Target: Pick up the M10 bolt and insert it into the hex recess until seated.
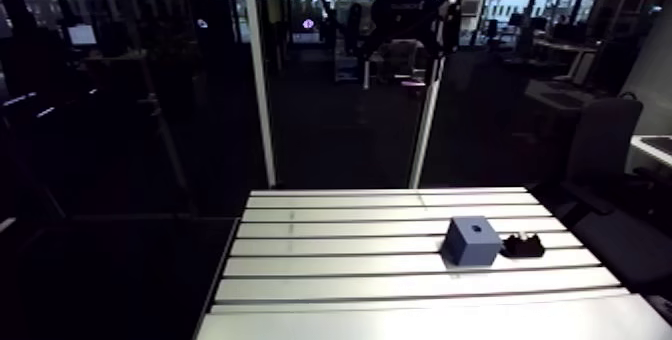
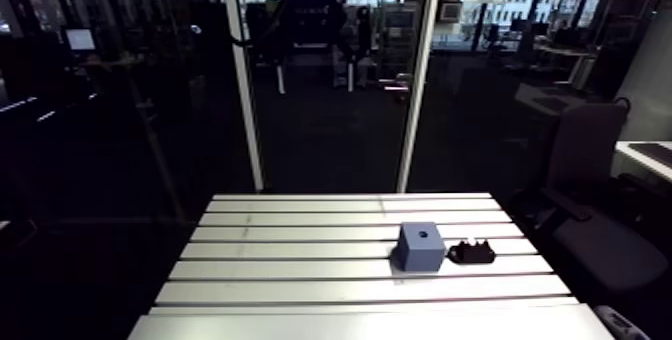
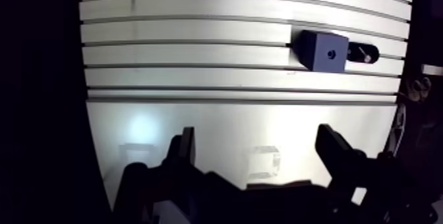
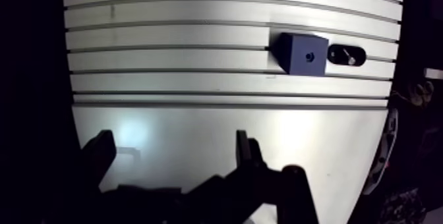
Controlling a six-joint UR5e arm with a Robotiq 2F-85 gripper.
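Gripper (image 3: 257, 136) fingers spread wide, nothing between them, blue block (image 3: 322, 50) well ahead on the slotted table (image 3: 198, 75) — bolt (image 4: 350, 57) in a black holder (image 4: 335, 54) just beside it

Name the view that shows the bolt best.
The wrist view: the bolt shows as a pale streak in its black holder beside the blue block. The arm view shows only the holder's dark shape; the bolt cannot be made out.
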